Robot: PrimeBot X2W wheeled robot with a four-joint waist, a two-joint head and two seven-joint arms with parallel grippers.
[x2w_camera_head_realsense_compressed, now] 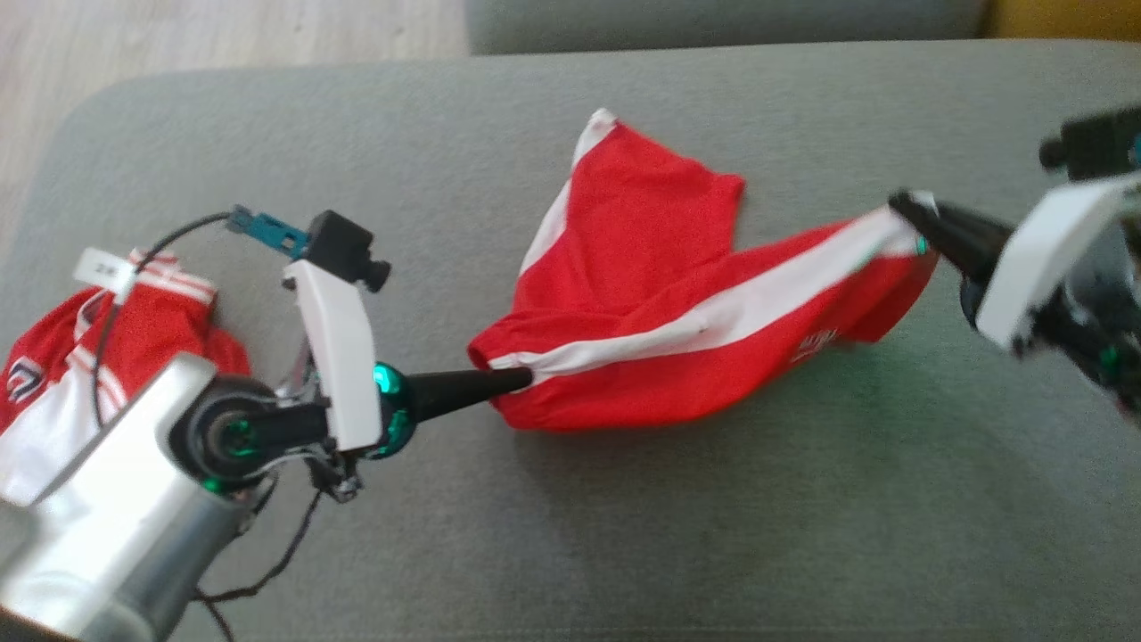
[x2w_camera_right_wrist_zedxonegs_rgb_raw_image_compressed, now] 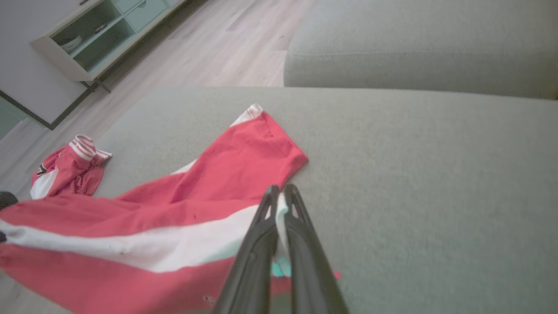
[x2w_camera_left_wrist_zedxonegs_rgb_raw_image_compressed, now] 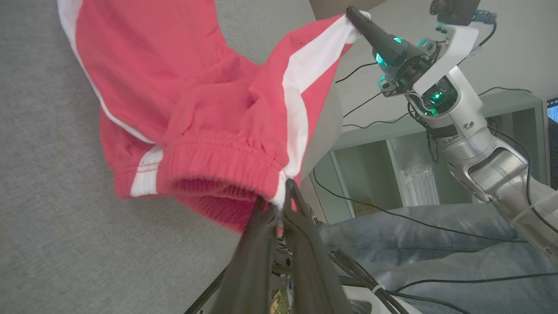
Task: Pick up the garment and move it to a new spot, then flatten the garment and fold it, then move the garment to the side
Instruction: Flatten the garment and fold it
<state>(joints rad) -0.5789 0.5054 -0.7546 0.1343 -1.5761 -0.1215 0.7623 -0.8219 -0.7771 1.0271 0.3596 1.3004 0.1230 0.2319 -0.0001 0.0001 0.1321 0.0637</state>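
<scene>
Evidently flattening: the left gripper pinches the red shorts by the waistband, the right gripper their white-striped end, stretched over the grey cushion. Next calls for lowering both together, keeping the cloth taut

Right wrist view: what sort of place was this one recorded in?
Probably a living room, or a mock-up of one: the red shorts are held over a grey upholstered sofa seat, with a pale wood-plank floor beyond it and a low cabinet with open shelves against the wall.
</scene>
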